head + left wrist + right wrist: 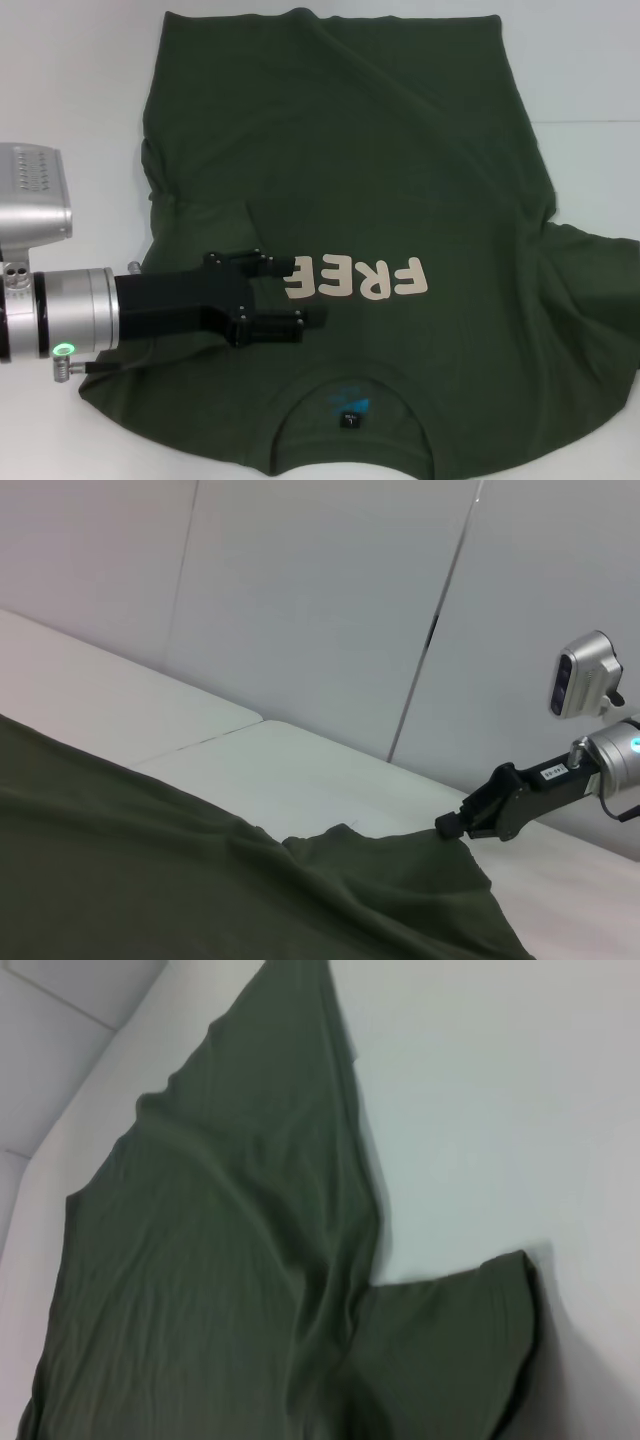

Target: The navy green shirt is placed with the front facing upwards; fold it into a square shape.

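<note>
Navy green shirt (400, 180): lies front up on the white table (590, 120), collar nearest the robot, hem at the far side. The cream lettering (360, 279) reads upside down in the head view, with its left end hidden behind the gripper. A small blue neck label (350, 403) shows inside the collar.

Left side of shirt: the left sleeve is folded in over the body, forming a flap with a slanted edge beside the lettering.

Right sleeve (450, 1350): partly raised off the table in the right wrist view, edges wrinkled, fabric creased where it meets the body.

Left gripper (300, 292): black, reaches in from the left over the folded flap, near the chest lettering. Its fingers (268, 262) stand apart, released, holding no cloth.

Right gripper (448, 825): out of the head view; seen far off in the left wrist view, low at the edge of the right sleeve. Its fingers meet the cloth at a raised peak of fabric; they are closed on it.

Table: white, with a seam visible in the left wrist view.
</note>
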`<act>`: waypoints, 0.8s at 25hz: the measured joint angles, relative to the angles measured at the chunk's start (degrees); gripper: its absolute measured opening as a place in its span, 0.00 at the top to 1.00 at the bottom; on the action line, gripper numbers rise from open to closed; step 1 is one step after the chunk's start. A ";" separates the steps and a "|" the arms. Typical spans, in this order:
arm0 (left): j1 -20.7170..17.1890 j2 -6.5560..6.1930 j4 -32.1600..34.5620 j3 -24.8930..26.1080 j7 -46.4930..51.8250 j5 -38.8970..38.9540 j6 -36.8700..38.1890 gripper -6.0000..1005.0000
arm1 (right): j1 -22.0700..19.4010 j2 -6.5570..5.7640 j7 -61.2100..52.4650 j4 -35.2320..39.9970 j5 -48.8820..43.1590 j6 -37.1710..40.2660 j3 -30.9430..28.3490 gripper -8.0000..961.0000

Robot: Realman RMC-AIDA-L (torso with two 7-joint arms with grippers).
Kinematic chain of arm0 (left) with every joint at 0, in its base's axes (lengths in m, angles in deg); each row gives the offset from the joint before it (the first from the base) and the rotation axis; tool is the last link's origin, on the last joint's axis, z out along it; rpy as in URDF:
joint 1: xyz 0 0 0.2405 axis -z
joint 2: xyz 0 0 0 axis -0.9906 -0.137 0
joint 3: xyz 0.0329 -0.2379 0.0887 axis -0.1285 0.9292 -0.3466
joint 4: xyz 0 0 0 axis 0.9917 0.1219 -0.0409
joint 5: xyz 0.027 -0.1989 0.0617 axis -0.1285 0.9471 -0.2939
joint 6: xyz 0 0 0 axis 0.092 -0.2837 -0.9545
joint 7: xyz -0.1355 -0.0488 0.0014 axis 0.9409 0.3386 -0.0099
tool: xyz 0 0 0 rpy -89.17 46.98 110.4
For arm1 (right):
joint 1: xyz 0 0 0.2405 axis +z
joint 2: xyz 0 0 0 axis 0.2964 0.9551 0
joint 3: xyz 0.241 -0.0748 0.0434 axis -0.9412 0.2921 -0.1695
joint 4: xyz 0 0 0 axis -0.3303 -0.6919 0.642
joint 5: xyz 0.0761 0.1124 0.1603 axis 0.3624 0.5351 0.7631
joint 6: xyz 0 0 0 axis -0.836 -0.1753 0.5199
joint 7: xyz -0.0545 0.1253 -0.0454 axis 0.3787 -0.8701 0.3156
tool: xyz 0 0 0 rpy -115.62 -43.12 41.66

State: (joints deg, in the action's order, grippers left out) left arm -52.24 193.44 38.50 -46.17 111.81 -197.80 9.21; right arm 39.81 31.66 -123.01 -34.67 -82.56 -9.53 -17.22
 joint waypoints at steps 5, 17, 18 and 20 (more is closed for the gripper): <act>-0.12 0.07 0.04 -0.01 0.07 0.20 -0.07 0.14 | 0.52 -1.51 -0.54 0.50 -0.02 -0.26 -0.15 0.99; -0.27 0.19 -0.14 1.19 0.74 0.51 -0.25 0.14 | 4.03 -2.43 -1.53 5.51 -4.44 -3.63 0.47 0.99; -0.28 0.21 -0.19 1.42 0.79 0.53 -0.25 0.14 | 4.44 -2.51 -1.53 5.60 -4.92 -3.70 0.49 0.99; -0.31 0.21 -0.25 1.90 0.97 0.54 -0.26 0.14 | 5.15 -2.64 -1.54 5.86 -5.64 -3.93 0.57 0.99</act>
State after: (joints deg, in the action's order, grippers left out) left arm -52.54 193.65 38.25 -44.27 112.78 -197.26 8.96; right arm 44.97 29.02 -124.55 -28.82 -88.21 -13.46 -16.66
